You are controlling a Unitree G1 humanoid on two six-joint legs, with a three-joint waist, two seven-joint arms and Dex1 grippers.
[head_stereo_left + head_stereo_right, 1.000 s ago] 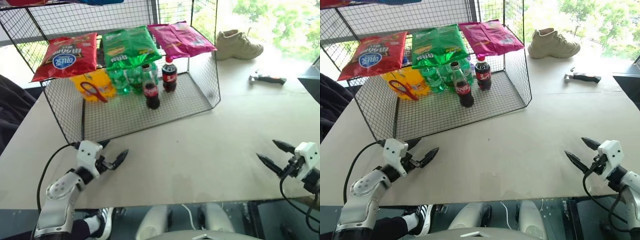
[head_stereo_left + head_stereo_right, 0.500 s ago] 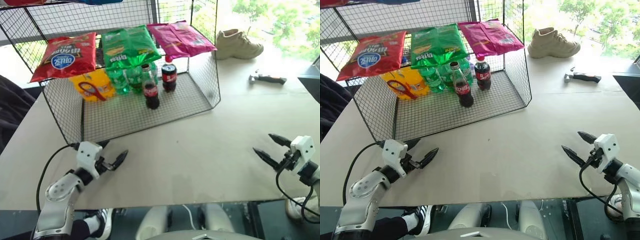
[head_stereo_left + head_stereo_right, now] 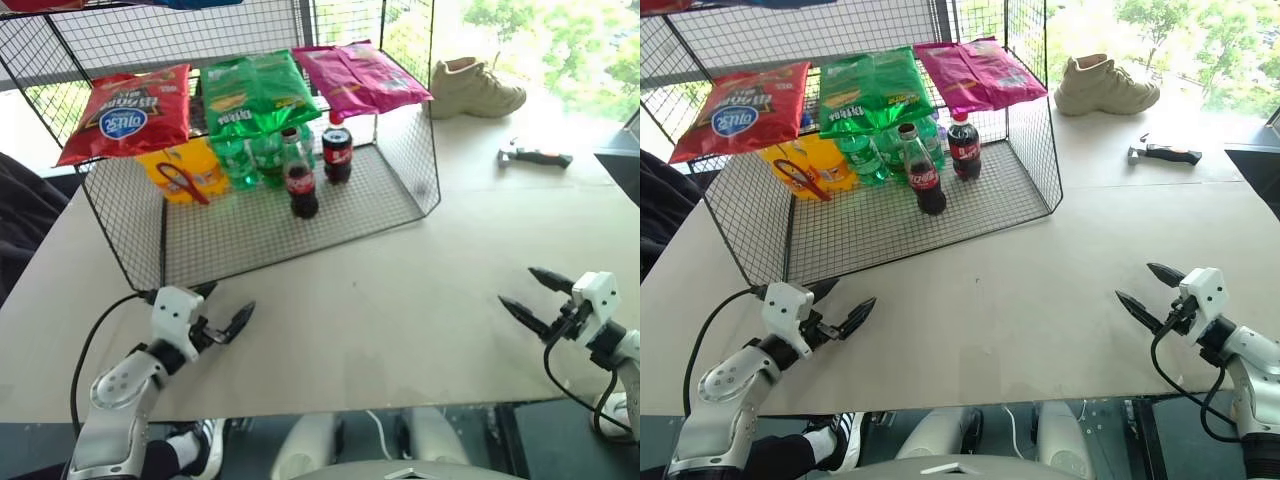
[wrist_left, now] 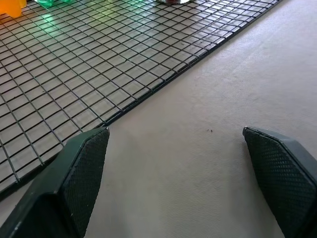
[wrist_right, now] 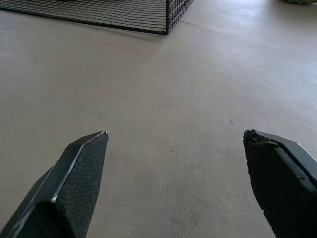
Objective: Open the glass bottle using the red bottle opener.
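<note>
Both grippers — left gripper (image 3: 222, 308), right gripper (image 3: 523, 293) — hover spread and empty, the left at the front edge of the wire rack (image 3: 420, 190), the right well short of it. Inside it stand the glass bottle (image 3: 300, 180) and, seemingly propped leftward, the red bottle opener (image 3: 182, 183); the mesh could snag a reaching finger.

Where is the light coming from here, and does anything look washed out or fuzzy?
Head views: daylight from the window behind washes out the beige shoe and far table. Left wrist view: green glow on the wire rack floor. Right wrist view: near fingers slightly soft.
</note>
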